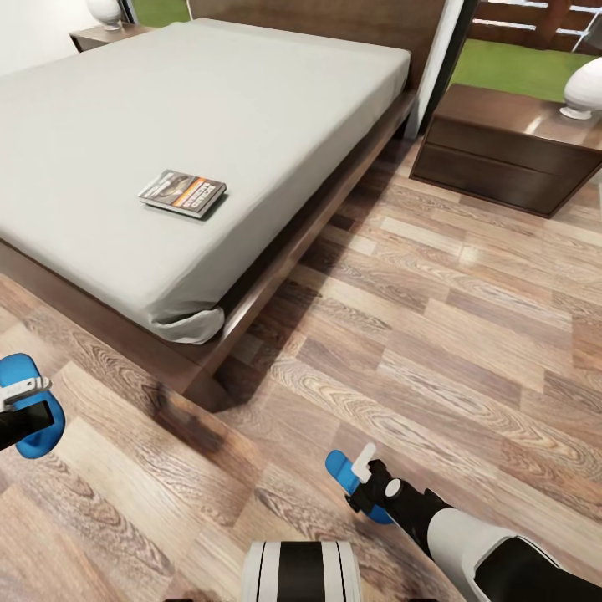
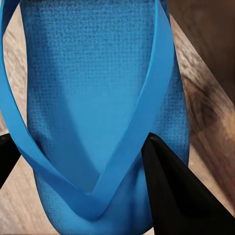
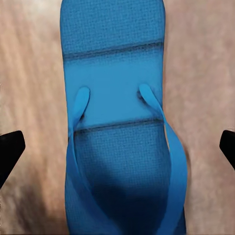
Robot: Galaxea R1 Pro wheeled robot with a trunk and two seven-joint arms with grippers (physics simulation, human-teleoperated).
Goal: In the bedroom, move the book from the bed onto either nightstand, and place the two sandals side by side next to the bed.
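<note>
Head view: the bed (image 1: 209, 109), a light-grey mattress on a dark-brown platform frame, filled the upper left of the bedroom. The book (image 1: 182, 192) lay flat on the mattress, near the long side edge and not far from the foot corner. A nightstand (image 1: 510, 146) stood beside the head of the bed on the wood-plank floor (image 1: 435, 334), bearing a white lamp base (image 1: 583, 88) at its far corner; a second nightstand (image 1: 104, 35) stood at the bed's opposite side with another white lamp (image 1: 104, 12).

The left gripper (image 1: 21, 401) was at the view's left edge, off the foot end of the frame, with one blue sandal (image 1: 29, 410) against it. In the left wrist view, this sandal (image 2: 103, 98) lay between the dark fingers (image 2: 176, 191), one finger touching its strap and sole edge; whether the jaws were clamped on it cannot be told.

The right gripper (image 1: 364, 485) was low over the floor, well apart from the bed, with the second sandal (image 1: 344, 477) beside it. In the right wrist view, the fingers (image 3: 10, 149) stood wide, clear of either side of that sandal (image 3: 122, 127), which lay strap-side up on the floor.
</note>
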